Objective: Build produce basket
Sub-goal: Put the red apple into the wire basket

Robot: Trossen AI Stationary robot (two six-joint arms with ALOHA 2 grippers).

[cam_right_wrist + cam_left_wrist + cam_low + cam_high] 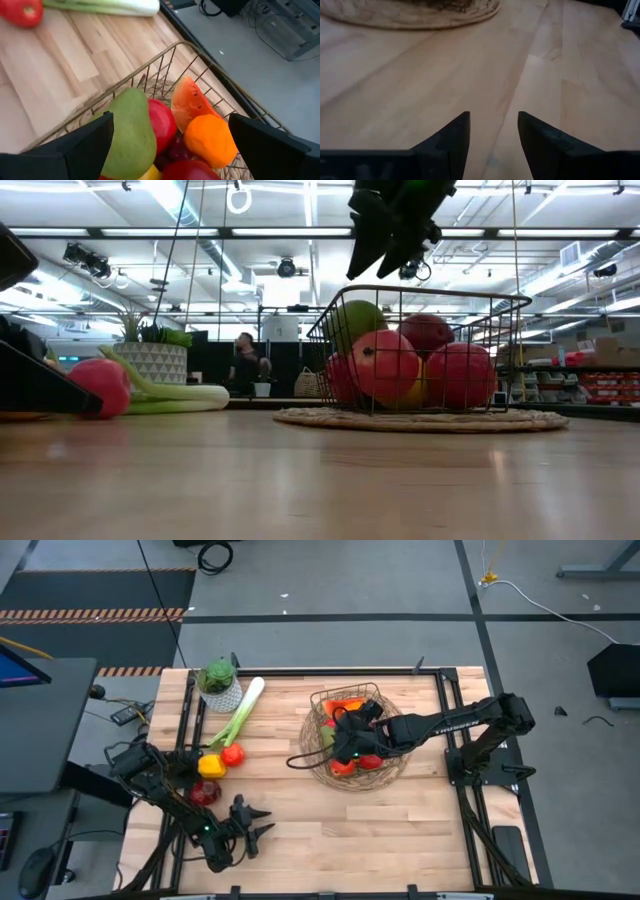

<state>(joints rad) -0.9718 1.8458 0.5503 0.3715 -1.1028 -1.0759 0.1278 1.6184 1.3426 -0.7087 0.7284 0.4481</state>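
Note:
The wire basket point(377, 692) stands on a round woven mat point(420, 420) right of the table's middle. It holds a green pear point(132, 130), red apples point(385, 365), an orange point(210, 140) and an orange-red wedge point(190, 102). My right gripper point(345, 732) hangs open above the basket's contents, clear of the rim point(430, 292), with nothing between its fingers. On the left of the table lie a leek point(238, 712), a yellow pepper point(211, 766) and two red fruits point(233, 753) point(203, 792). My left gripper point(256, 821) is open low over bare wood near the front left.
A leafy plant in a white pot point(219, 682) stands at the far left by the leek's tip. Black rails point(184, 710) run along the table's left and right sides. Bare wood point(380, 830) lies in front of the basket.

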